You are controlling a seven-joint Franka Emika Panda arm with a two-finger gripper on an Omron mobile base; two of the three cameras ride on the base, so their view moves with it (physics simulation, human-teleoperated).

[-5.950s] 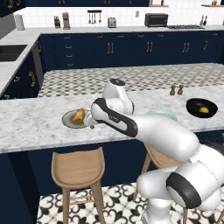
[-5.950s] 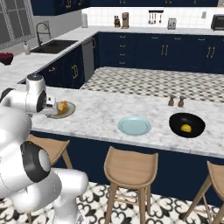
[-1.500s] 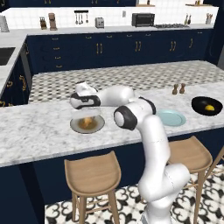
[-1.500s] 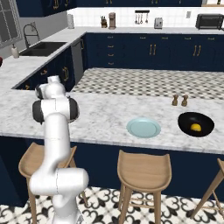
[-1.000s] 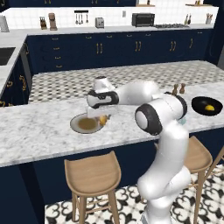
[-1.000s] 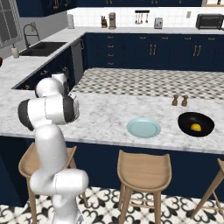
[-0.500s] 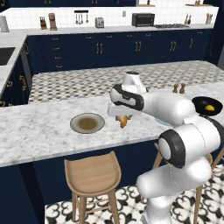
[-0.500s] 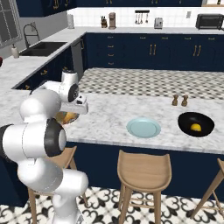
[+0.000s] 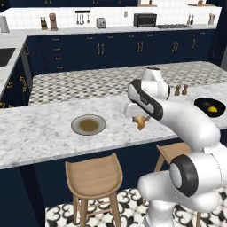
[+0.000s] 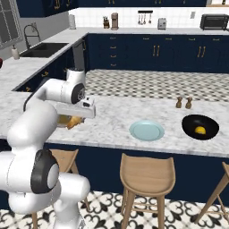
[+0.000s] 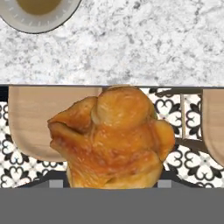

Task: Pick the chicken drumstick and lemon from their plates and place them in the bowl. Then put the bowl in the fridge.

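My gripper (image 9: 140, 119) is shut on the golden-brown chicken drumstick (image 9: 141, 122), which hangs out past the marble island's front edge. In the hand view the drumstick (image 11: 111, 140) sits between the jaws. The grey plate (image 9: 88, 125) with a brownish centre lies bare to the left, and its rim (image 11: 26, 27) shows at the top left of the hand view. From the right base view, the drumstick (image 10: 74, 120) is left of the pale blue plate (image 10: 146, 130). The lemon (image 10: 200, 130) rests in the black bowl (image 10: 210, 123) at the far right. The fridge is out of view.
Two small shakers (image 10: 184, 103) stand behind the bowl on the island (image 9: 40, 137). Wooden stools (image 9: 94, 177) (image 10: 146, 174) stand below the front edge. A back counter holds a toaster oven (image 9: 145, 19) and utensils.
The gripper has carried the drumstick off the grey plate and to the right along the island's front edge. The plate now lies bare.
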